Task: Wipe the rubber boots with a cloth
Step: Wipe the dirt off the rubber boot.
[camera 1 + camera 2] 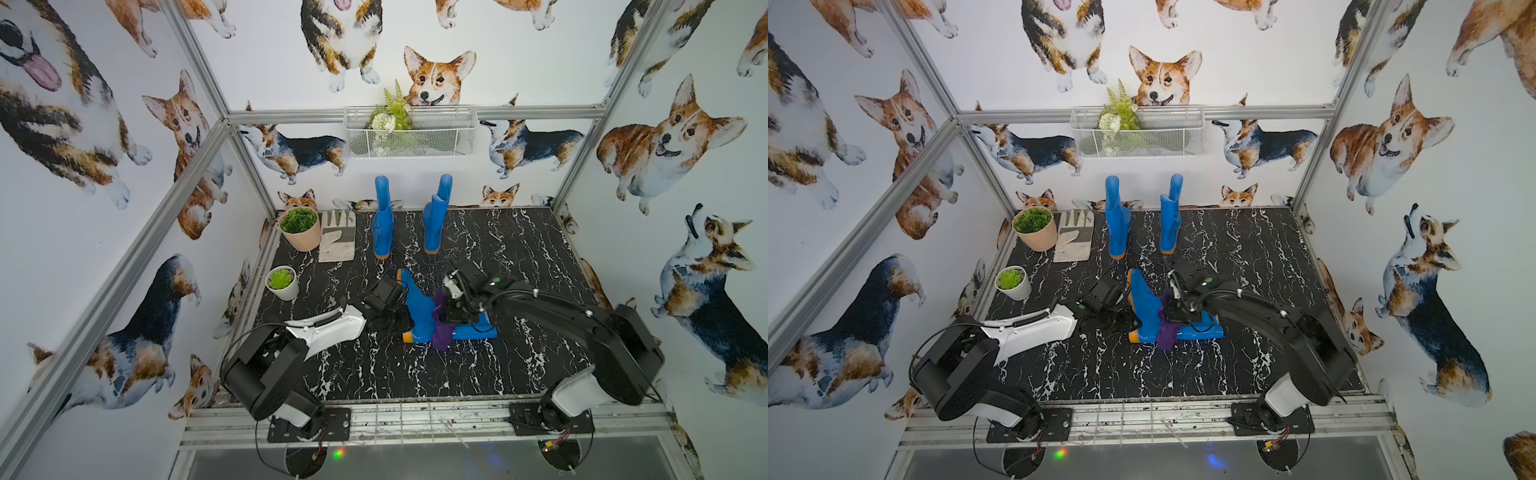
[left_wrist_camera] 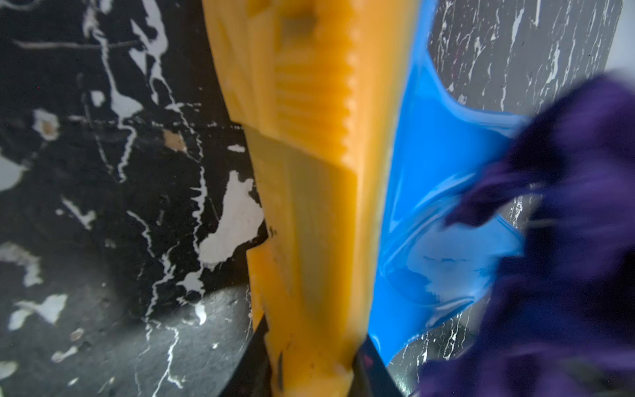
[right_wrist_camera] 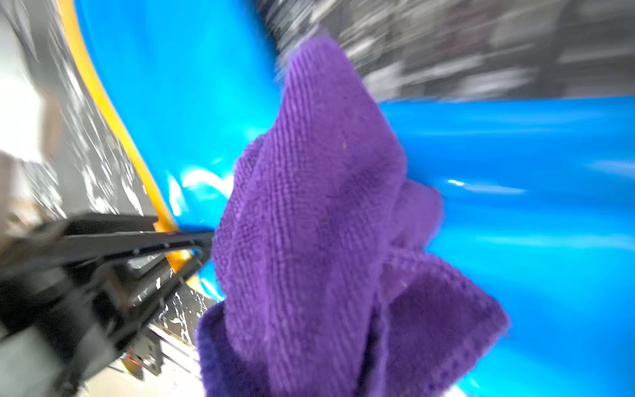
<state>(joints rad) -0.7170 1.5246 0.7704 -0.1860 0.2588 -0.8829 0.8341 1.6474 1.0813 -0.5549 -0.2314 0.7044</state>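
One rubber boot (image 1: 419,307) (image 1: 1144,303) lies on its side mid-mat, with its orange sole (image 2: 309,172) facing left and its shaft pointing right. My left gripper (image 1: 401,322) (image 2: 311,364) is shut on the heel end of that sole, a finger on each side. My right gripper (image 1: 446,309) is shut on the purple cloth (image 1: 441,328) (image 3: 309,223), which is pressed on the boot's ankle and hides the jaws. The right wrist view is blurred. Two boots (image 1: 382,220) (image 1: 434,224) stand upright at the back.
A pale work glove (image 1: 337,237) lies at the back left beside a peach plant pot (image 1: 300,230). A small white pot (image 1: 282,282) stands near the left wall. A wire basket (image 1: 440,145) with greenery hangs on the back wall. Walls close three sides.
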